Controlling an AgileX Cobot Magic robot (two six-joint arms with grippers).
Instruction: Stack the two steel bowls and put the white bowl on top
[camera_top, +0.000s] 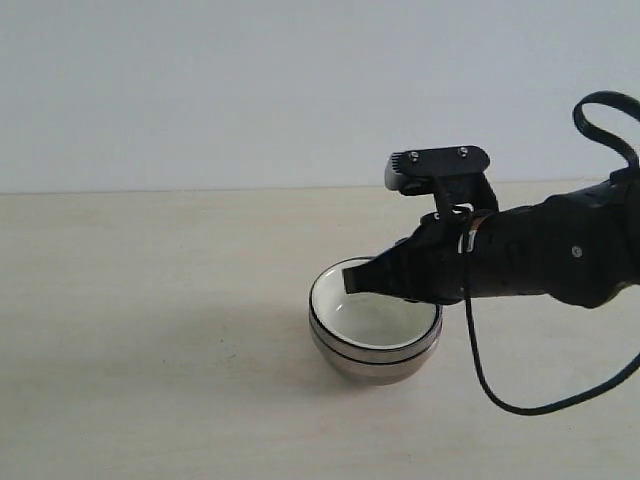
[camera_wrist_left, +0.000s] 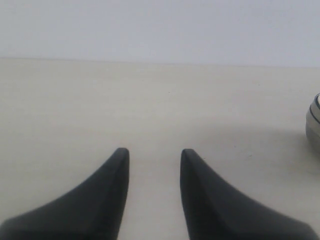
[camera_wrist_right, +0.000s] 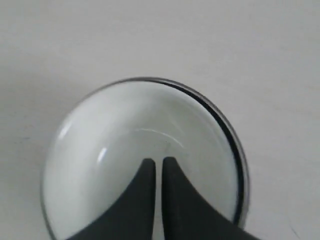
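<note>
The white bowl (camera_top: 376, 316) sits nested in the steel bowls (camera_top: 372, 364), all one stack on the table. Only the stack's shiny lower wall and dark rim lines show, so I cannot separate the two steel bowls. My right gripper (camera_top: 356, 277) hovers just over the white bowl's hollow. In the right wrist view, the right gripper (camera_wrist_right: 159, 161) is shut to a thin slit with nothing between the fingers, above the white bowl (camera_wrist_right: 120, 140), with a steel rim (camera_wrist_right: 228, 131) around it. My left gripper (camera_wrist_left: 152, 152) stands open over bare table, the stack's steel wall (camera_wrist_left: 314, 125) off to one side.
The pale wooden table (camera_top: 150, 330) spreads around the stack, with a plain wall behind it. The right arm's black cable (camera_top: 480, 370) hangs down beside the bowls. The left arm is outside the exterior view.
</note>
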